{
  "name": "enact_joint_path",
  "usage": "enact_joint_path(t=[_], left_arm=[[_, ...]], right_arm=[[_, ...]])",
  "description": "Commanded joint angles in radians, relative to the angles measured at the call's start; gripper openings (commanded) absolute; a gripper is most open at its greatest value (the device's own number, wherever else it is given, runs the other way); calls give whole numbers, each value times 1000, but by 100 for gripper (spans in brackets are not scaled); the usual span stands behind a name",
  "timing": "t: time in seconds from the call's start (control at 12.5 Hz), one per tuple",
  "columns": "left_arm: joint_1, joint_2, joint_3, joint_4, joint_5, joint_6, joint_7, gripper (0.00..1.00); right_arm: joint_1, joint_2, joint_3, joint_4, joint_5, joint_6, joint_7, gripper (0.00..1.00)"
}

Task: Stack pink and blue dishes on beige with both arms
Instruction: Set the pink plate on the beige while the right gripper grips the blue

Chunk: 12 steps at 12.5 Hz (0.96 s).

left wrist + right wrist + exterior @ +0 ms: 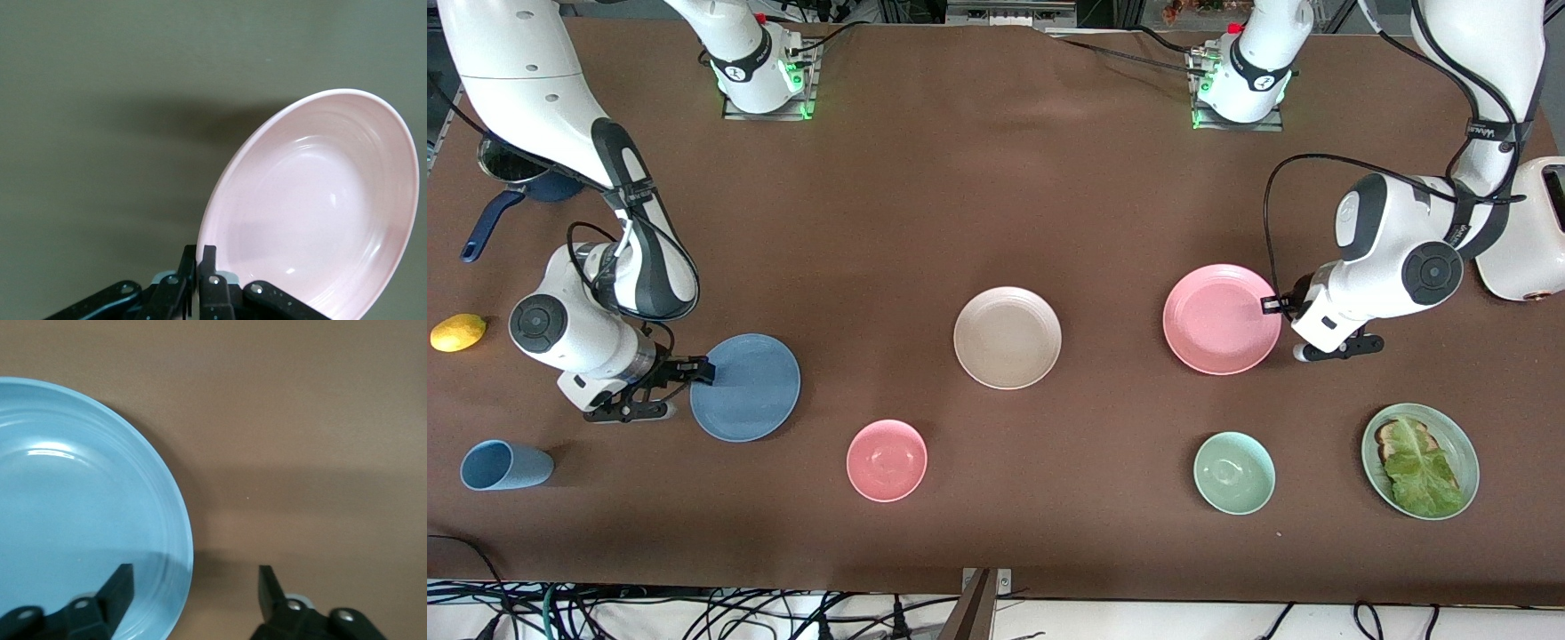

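The pale pink plate (1221, 318) sits toward the left arm's end of the table. My left gripper (1270, 305) is shut on its rim. In the left wrist view the pink plate (320, 207) looks tilted over its shadow, its rim pinched in the left gripper (199, 257). The dusty blue plate (745, 388) lies flat toward the right arm's end. My right gripper (701, 370) is open astride its edge. In the right wrist view one finger is over the blue plate (73, 513) and the other over the cloth, around the right gripper (195, 583). The beige plate (1008, 338) lies bare between them.
Nearer the front camera are a pink bowl (887, 460), a green bowl (1234, 473) and a green plate (1472, 462) with toast and lettuce. A blue cup (505, 465) lies on its side, with a lemon (458, 332) and a dark pot (516, 173) by the right arm. A white appliance (1529, 240) stands by the left arm.
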<state>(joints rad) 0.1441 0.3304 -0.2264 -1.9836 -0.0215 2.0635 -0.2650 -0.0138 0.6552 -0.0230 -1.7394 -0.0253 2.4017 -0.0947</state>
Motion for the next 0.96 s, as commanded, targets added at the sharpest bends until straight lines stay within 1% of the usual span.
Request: enact_joint_path(t=[0.0, 0.16, 0.32, 0.56, 0.88], left_arm=[[2, 2, -65, 54, -40, -39, -98, 0], [-1, 10, -132, 77, -75, -37, -163, 0], [-9, 10, -165, 78, -78, -33, -181, 0], [-98, 28, -165, 112, -81, -19, -246, 0], [-221, 133, -163, 204, -64, -8, -307, 0]], right_arm=[[-14, 3, 12, -6, -2, 16, -11, 67], [-14, 4, 12, -8, -2, 14, -11, 64], [-14, 3, 14, -9, -2, 13, -13, 58], [-14, 3, 14, -9, -2, 13, -16, 50], [-14, 3, 15, -17, -2, 13, -16, 36]])
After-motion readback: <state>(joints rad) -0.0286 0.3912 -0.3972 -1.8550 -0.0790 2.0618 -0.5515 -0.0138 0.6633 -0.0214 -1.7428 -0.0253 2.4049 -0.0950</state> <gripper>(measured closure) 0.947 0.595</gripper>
